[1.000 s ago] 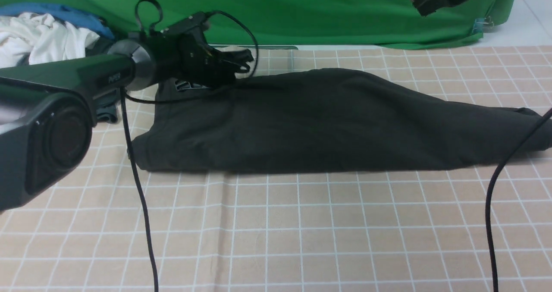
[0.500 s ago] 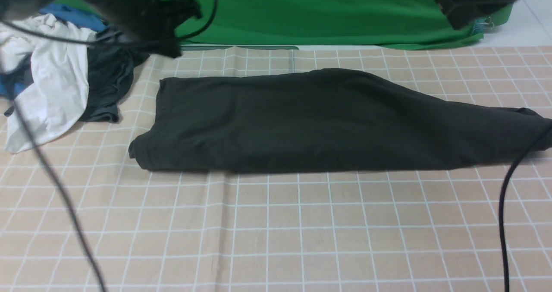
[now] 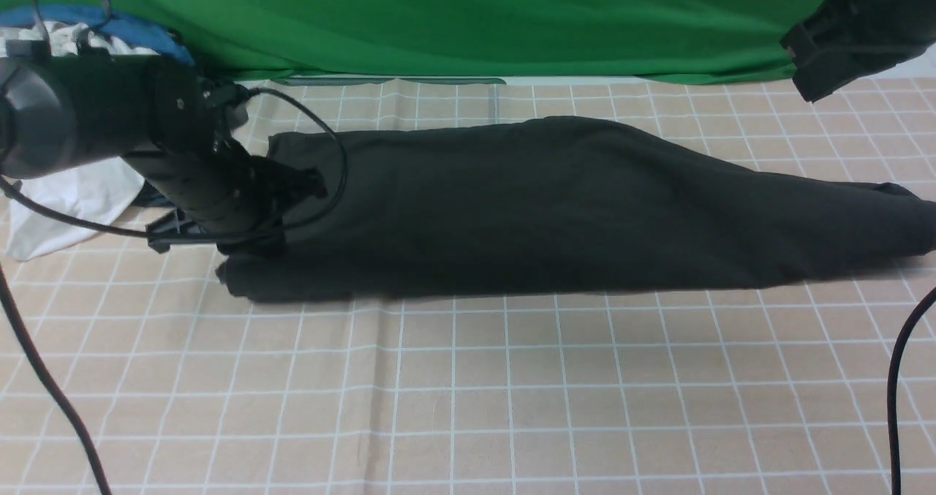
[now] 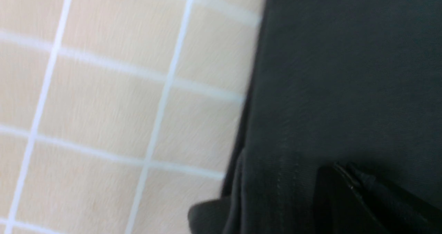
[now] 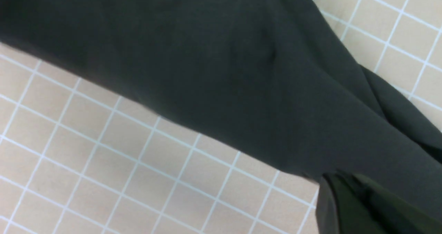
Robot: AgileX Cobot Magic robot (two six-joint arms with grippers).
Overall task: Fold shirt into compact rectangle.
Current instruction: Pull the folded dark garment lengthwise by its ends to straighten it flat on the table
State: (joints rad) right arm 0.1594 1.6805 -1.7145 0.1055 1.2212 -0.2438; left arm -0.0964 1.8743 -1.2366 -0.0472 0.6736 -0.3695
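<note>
Checked beige tabletop (image 3: 468, 378) is stretching out nearest. Shirt (image 3: 570, 202) is lying across its middle: a long matte black band, tapering rightward, with a stitched hem at left. Left claw (image 4: 345, 173) is sitting clenched at that hem; right claw (image 5: 340, 185) is hanging clenched above the right end.

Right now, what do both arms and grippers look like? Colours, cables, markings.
All black. The left arm has glossy tubular links, a rounded joint housing and a thin cable looping off its wrist; the left gripper has flat matt fingers. Of the right arm only a blocky end shows; the right gripper has dark fingers. No readable markings.
</note>
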